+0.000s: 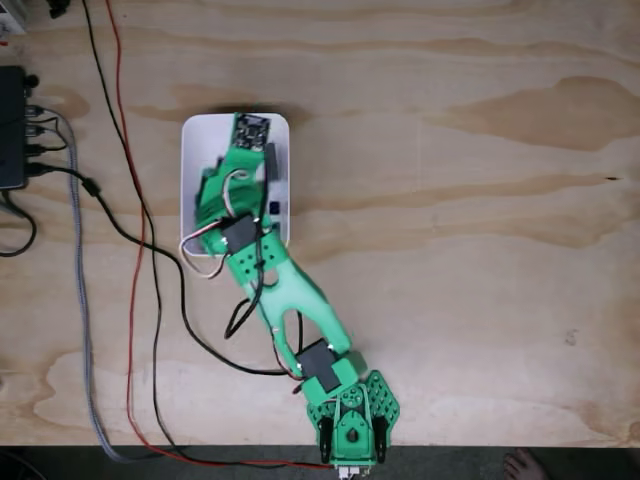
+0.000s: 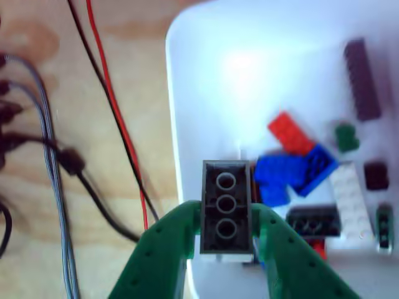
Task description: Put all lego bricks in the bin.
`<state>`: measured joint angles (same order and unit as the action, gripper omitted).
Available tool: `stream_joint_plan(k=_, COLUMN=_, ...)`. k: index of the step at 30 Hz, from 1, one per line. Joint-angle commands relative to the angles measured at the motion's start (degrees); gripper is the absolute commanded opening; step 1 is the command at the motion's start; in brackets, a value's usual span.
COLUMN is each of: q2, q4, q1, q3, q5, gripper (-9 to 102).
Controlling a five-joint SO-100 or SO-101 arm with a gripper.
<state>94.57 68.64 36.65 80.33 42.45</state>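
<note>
- Green arm (image 1: 290,300) in the fixed view, reaching from the bottom edge up over a white bin (image 1: 197,140) on a wooden table (image 1: 450,200).
- Bin standing upright in that view, long side running top to bottom, mostly hidden under the arm.
- Small square circuit board (image 1: 252,130) at the arm's tip, over the bin's top end.
- Black box (image 1: 10,125) at the left edge, with cables (image 1: 80,300) running down the table; one red wire (image 1: 135,300) among them.
- No writing clear enough to read in either view.
- Green gripper (image 2: 225,233) in the other view, closed on one black brick (image 2: 226,208) at the bin's left wall (image 2: 177,124).
- Held brick showing three round holes in a row, long side pointing up and down in that view.
- Inside the bin, loose bricks lying flat: two red (image 2: 290,132), two blue (image 2: 277,171), one white (image 2: 349,199), two small green (image 2: 346,137), one long dark one (image 2: 361,78), one small dark one (image 2: 376,175), one black (image 2: 313,221).
- Long dark one lying almost up and down; white one tilted the same way.
</note>
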Motion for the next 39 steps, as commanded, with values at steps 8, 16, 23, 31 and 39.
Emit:
stream_joint_plan(k=8, q2=2.5, q4=-4.0, q1=-3.1, q3=8.5, q5=-3.3, gripper=10)
stream_joint_plan(k=16, q2=18.1, q4=-8.9, q1=-13.3, q3=20.5, q5=-9.5, gripper=38)
stream_joint_plan(k=23, q2=52.8, q4=-14.6, q1=-39.3, q3=49.0, q5=18.1, gripper=8)
stream_joint_plan(k=31, q2=87.1, q4=1.2, q1=-43.5, q3=80.9, q5=44.8, gripper=0)
stream_joint_plan(k=39, q2=98.8, q4=10.0, q1=-36.3, q3=96.8, q5=42.1, gripper=5)
